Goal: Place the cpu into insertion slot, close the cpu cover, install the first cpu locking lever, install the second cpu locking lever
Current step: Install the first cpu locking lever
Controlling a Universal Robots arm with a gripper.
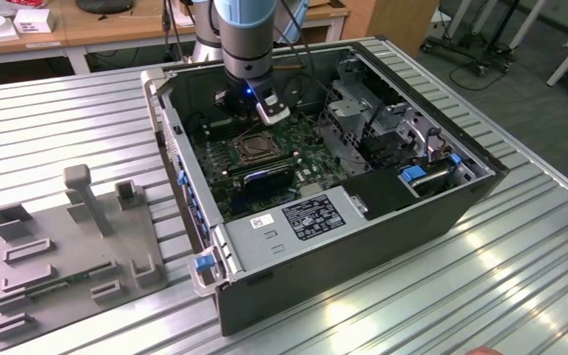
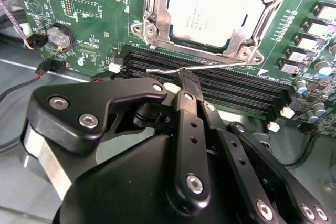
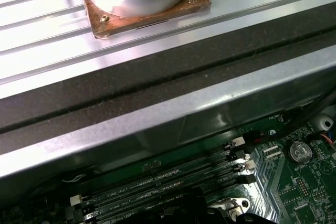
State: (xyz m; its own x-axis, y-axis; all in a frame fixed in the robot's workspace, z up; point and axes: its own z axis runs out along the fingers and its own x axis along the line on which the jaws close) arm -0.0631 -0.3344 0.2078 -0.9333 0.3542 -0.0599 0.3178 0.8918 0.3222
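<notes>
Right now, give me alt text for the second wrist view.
The gripper tip meets a thin silvery locking lever lying over the black memory slots. Beyond, the cpu sits framed by the silvery cpu cover.

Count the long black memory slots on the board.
4, as far as I can tell: parallel memory slots in one bank beside the cpu, between it and the claw, which covers part of their length.

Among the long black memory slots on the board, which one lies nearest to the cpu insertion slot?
The outermost memory slot, which runs directly along the silvery rim of the insertion slot. The other memory slots lie beyond it, on the side toward the gripper.
</notes>
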